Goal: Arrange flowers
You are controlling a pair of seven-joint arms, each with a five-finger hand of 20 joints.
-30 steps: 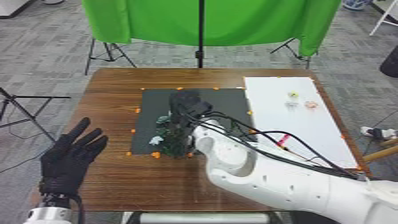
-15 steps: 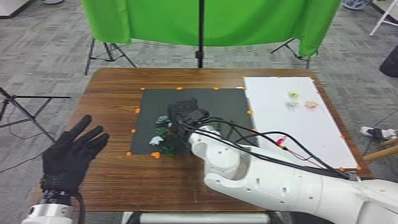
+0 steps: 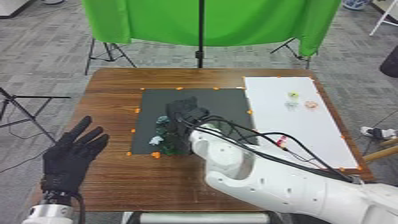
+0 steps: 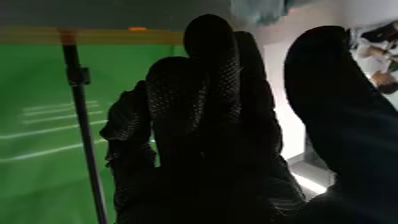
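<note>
Spanning most of what we face is the brown wood-grained counter [image 3: 107, 102]; on it lie a flat, matt charcoal mat [image 3: 228, 102] and, towards our right, a long, smooth white sheet [image 3: 313, 131] whose long axis runs away from us. Our left hand [image 3: 71, 160], in black fabric, waits by the near left side with its fingers spread and nothing in them; our right hand [image 3: 185, 111] is over the mat, its fingers nearly straight and the thumb standing apart, and we see nothing held between them.

The relation that matters is this: the dark green foliage [image 3: 170, 147] lies close on the left and near side of our right hand, strung roughly near to far; the loose flowers lie well off to its right and somewhat farther away, so the right hand is the nearer one to both. We judge that the next pick calls for a swing right and outward.

Smallest come the blooms: a ruffled bluish-white flower [image 3: 156, 140] beside the leaves; on the sheet, a yellow-green flower [image 3: 293, 94], a pale grey-green flower [image 3: 291, 105] and a peach flower [image 3: 311, 105], all soft-edged and light; a careless thumb could crush them.
</note>
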